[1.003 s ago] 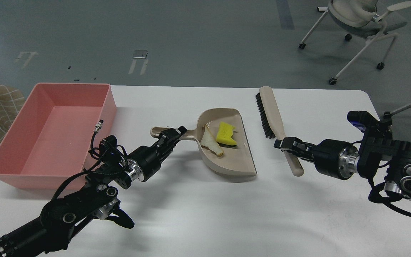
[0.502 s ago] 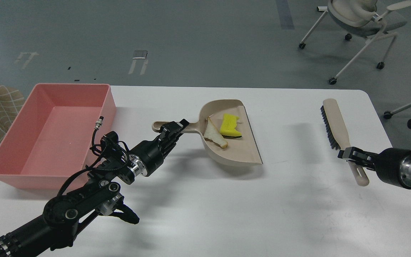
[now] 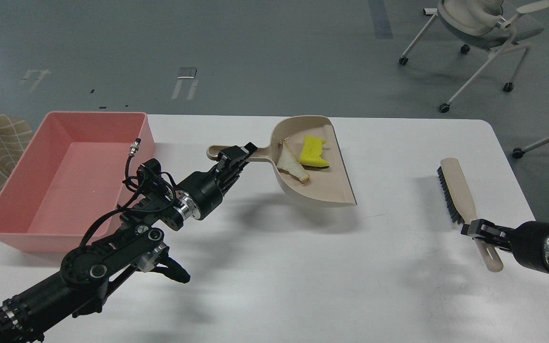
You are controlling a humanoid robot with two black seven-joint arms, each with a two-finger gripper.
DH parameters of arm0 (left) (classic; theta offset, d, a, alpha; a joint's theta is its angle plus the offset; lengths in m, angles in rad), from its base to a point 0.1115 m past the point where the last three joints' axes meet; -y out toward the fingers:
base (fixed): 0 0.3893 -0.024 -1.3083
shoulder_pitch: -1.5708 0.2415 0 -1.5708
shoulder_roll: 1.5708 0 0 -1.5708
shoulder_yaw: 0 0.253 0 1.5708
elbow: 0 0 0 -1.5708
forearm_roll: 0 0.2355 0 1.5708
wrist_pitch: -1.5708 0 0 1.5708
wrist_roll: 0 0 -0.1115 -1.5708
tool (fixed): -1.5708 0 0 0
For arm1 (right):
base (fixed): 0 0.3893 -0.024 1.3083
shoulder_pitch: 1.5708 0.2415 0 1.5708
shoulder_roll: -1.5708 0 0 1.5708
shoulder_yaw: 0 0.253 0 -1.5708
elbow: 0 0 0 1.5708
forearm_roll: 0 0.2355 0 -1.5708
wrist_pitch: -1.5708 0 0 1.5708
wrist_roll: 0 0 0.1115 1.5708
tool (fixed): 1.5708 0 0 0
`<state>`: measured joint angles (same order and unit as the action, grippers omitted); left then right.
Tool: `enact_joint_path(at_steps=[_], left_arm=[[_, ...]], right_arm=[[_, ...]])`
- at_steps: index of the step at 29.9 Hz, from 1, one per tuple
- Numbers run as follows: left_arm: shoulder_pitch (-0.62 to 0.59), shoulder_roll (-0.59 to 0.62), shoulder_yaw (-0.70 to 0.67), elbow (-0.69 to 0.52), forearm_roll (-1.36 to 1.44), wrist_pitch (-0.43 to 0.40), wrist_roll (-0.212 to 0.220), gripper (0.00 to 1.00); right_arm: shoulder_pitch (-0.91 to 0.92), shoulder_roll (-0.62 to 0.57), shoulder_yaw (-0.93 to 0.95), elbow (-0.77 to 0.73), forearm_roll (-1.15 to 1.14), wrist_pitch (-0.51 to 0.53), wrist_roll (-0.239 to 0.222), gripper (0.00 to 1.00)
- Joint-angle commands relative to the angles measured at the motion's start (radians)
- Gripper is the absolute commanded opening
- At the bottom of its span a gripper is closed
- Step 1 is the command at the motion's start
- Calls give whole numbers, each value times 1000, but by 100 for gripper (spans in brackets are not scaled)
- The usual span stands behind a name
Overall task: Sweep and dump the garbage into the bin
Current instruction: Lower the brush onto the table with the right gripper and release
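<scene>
Left end effector (image 3: pixel 235 156) is clenched on the handle of the beige dustpan (image 3: pixel 324 188), which hangs above the white tabletop (image 3: pixel 274 267) with a shadow beneath it. Inside the pan lie both pieces of garbage: the yellow sponge chunk (image 3: pixel 313 152) toward the far side, and the off-white, tan-edged scrap (image 3: pixel 289 164) just beside it, nearer the handle; the two touch or nearly touch. The pink bin (image 3: pixel 67 176) sits at the tabletop's left edge, well apart from the pan, with the left arm between them.

Right end effector (image 3: pixel 478 230) grips the handle of the brush (image 3: pixel 460 195) near the tabletop's right edge. Brush bristles face left. Brush and dustpan are well apart. A white wheeled chair (image 3: pixel 482 28) stands on the floor beyond.
</scene>
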<state>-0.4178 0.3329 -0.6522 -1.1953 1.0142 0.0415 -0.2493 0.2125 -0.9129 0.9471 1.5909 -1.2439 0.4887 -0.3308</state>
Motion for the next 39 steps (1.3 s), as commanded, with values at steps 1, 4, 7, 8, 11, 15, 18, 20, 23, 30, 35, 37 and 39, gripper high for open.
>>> enact_joint_path(at_steps=[1, 4, 7, 8, 11, 15, 18, 20, 23, 30, 35, 37, 39], left_arm=[[-4, 1, 0, 0, -6, 0, 1, 14], [-3, 5, 2, 0, -16, 0, 1, 14], [-2, 6, 2, 2, -17, 0, 1, 14], [-2, 5, 2, 2, -17, 0, -1, 14], [-2, 3, 0, 2, -17, 0, 1, 14], [-4, 0, 0, 2, -17, 3, 2, 14], [-4, 0, 0, 2, -20, 3, 2, 14], [-6, 1, 0, 2, -22, 1, 2, 14], [-7, 5, 0, 2, -22, 3, 2, 14], [-6, 8, 0, 2, -22, 3, 1, 14], [-7, 8, 0, 2, -22, 3, 1, 14], [-7, 8, 0, 2, -22, 3, 1, 14], [-9, 9, 0, 2, -23, 1, 1, 14]], right_arm=[[-8, 3, 1, -5, -5, 0, 7, 0], [-10, 9, 1, -31, -8, 0, 6, 1], [-10, 11, -1, -35, -8, 0, 6, 3], [-12, 11, -1, -35, -6, 0, 6, 4], [-15, 11, -2, -37, -6, 0, 4, 6], [-16, 11, -4, -35, -2, 0, 4, 14], [-18, 12, -4, -35, -3, 0, 4, 25], [-19, 12, -2, -35, -2, 0, 1, 38], [-18, 12, -1, -37, -2, 0, 1, 43], [-15, 12, 1, -35, 0, 0, 1, 49], [-13, 8, 1, -34, 3, 0, 1, 50], [-13, 0, 13, -31, 4, 0, 1, 52], [-12, 0, 31, -29, 6, 0, 1, 57]])
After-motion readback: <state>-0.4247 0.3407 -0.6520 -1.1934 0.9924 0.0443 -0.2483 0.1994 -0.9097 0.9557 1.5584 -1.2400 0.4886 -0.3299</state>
